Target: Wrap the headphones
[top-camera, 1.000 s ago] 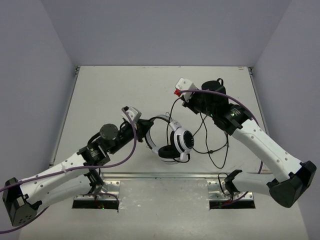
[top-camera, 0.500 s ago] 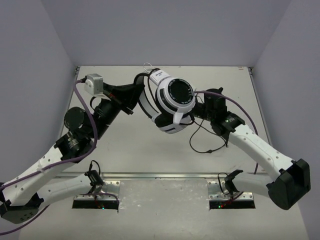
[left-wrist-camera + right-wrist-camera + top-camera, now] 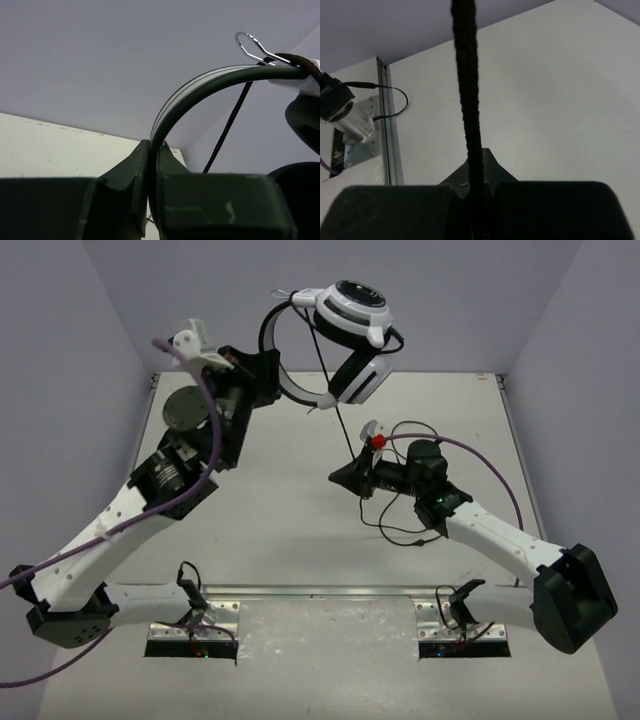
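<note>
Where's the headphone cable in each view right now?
Top external: cable runs taut from the raised headphones down to the right tool.
Left wrist: cable right of centre, slanting below the headband.
Right wrist: cable centre, vertical, entering the tool.
Shared landmark: the white table.

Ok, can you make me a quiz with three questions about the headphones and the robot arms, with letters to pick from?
1. Where are the headphones?
A. up in the air above the table
B. lying flat on the table
C. inside a box

2. What colour is the headphones' cable?
A. red
B. black
C. yellow

3. What is the right gripper doing?
A. open, holding nothing
B. shut on an ear cup
C. shut on the cable

Answers:
1 A: the left gripper holds them high by the headband.
2 B: it looks black in every view.
3 C: the cable runs straight into its closed grip.
</note>
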`<state>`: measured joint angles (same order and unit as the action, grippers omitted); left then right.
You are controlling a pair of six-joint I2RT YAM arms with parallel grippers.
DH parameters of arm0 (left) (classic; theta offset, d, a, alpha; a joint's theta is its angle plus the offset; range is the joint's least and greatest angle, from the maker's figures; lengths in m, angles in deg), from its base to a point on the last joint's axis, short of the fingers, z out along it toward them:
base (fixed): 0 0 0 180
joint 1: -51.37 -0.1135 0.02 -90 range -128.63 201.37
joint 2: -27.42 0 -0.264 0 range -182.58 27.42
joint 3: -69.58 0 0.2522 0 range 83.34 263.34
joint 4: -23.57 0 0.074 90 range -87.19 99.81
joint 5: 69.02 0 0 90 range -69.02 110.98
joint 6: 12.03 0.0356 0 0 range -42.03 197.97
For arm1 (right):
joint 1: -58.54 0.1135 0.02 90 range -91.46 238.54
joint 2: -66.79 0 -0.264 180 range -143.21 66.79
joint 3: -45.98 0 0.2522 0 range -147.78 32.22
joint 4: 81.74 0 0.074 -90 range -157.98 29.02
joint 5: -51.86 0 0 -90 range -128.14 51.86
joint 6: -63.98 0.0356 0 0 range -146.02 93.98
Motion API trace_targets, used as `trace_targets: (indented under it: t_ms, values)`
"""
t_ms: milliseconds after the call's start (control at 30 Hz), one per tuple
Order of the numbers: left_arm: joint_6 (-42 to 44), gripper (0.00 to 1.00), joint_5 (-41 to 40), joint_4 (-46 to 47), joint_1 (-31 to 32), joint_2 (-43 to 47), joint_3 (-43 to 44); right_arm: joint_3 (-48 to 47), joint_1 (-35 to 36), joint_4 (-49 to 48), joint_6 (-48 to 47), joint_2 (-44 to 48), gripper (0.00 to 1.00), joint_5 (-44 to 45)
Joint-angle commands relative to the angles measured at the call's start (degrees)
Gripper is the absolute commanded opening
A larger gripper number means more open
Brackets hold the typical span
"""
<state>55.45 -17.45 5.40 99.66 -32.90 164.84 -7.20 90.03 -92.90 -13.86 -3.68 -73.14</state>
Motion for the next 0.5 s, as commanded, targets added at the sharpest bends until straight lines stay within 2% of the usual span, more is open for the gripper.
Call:
trace_targets:
  t_ms: [0,67,267,400,467]
  values:
    - [-1.56,0.0,-6.66,-2.08,-2.41,-10.74,12.76,4.25,0.77,-2.67,0.85,3.67,0.01,0.19]
    - [-2.7,0.0,-5.95,-8.32,-5.82,-17.16,18.75,5.4,1.03,0.38,-0.64,6.3,0.01,0.81]
    - [-4.99,0.0,-5.85,-13.34,-10.14,-24.66,24.05,4.71,2.61,10.32,-4.51,12.81,0.01,1.43]
    - [-7.52,0.0,-11.29,-16.06,-10.41,-26.96,24.16,0.93,4.63,17.53,-6.62,15.19,0.01,0.11]
    - [-8.32,0.0,-13.85,-15.9,-10.41,-27.05,21.18,-1.52,7.08,21.04,-8.47,15.81,0.01,0.19]
